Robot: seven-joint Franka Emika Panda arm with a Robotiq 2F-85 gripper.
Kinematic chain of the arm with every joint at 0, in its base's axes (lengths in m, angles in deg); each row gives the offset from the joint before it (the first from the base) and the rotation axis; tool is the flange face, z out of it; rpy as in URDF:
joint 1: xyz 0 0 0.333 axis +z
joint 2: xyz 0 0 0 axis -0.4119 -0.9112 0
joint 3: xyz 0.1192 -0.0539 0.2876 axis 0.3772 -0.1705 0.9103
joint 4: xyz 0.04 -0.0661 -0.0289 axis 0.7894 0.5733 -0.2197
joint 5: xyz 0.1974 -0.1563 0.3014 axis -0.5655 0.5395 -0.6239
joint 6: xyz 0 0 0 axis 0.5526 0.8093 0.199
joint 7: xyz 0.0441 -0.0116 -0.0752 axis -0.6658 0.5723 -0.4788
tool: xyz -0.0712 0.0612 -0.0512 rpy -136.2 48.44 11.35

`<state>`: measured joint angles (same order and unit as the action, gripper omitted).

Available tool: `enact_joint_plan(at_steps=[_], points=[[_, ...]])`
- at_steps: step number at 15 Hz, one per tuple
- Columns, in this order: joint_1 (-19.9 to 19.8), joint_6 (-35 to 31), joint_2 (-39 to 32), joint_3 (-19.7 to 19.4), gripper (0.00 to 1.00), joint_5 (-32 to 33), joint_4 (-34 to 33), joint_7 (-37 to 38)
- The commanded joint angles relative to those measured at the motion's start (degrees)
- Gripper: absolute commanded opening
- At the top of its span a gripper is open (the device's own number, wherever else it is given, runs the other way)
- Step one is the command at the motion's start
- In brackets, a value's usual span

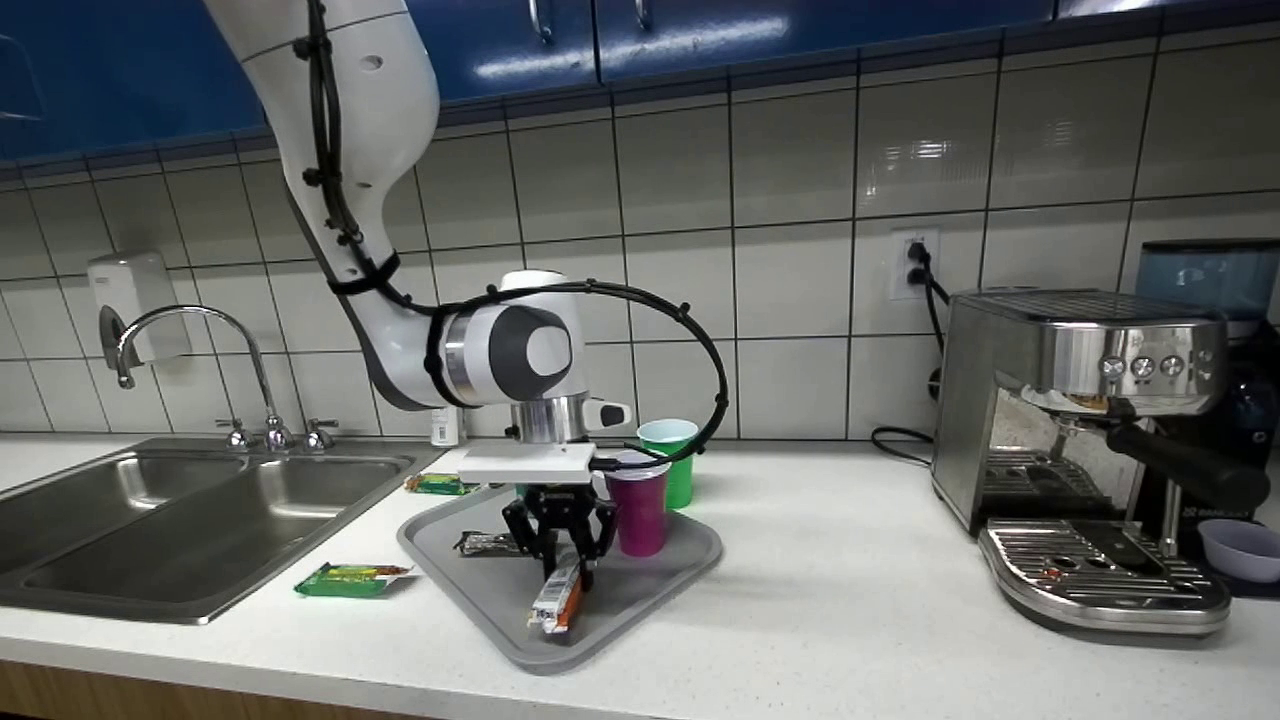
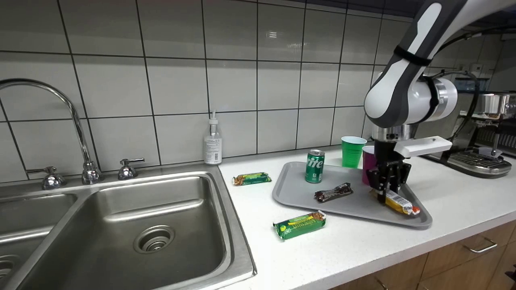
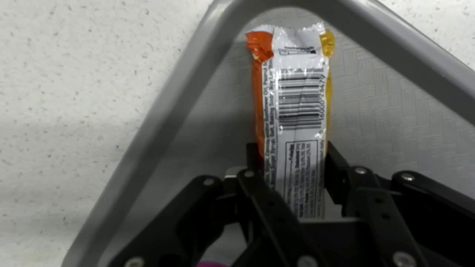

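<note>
Wrist view: the gripper (image 3: 293,163) hides one end of the wrapped bar (image 3: 297,107).

The white arm (image 1: 385,120) carries black cables (image 1: 325,130) and a black gripper (image 3: 292,163).

Long orange, yellow and white snack-bar wrapper (image 3: 298,96): thin plastic-like film, glossy, creased, crimped at the visible end. Black jointed end effector (image 3: 293,159): matt, with shiny metal screw heads (image 3: 360,170). Grey round-cornered plastic-looking tray (image 3: 174,107): smooth satin edge, woven-pattern embossing inside. White dark-flecked worktop (image 3: 74,111): smooth, low sheen. Grey double-basin sink (image 2: 201,245): satin-finished metal. Curved silver faucet (image 2: 76,121): polished, mirror-bright metal. Pale glazed wall tiles (image 2: 175,86): smooth, reflective. Flat blue cupboard doors (image 1: 850,45): high gloss.
</note>
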<state>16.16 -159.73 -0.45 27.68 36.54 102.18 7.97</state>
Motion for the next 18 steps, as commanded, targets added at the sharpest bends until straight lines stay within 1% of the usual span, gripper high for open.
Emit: enact_joint_plan(at_steps=[1, 8, 18], points=[[-1.5, 1.2, 4.2, -0.4, 0.17, -1.0, 2.2, -1.1], [-2.8, 2.1, 4.7, -3.7, 0.17, -1.0, 1.5, 1.0], [-5.1, 4.0, 1.2, -8.3, 0.17, -2.5, -3.1, 6.1]])
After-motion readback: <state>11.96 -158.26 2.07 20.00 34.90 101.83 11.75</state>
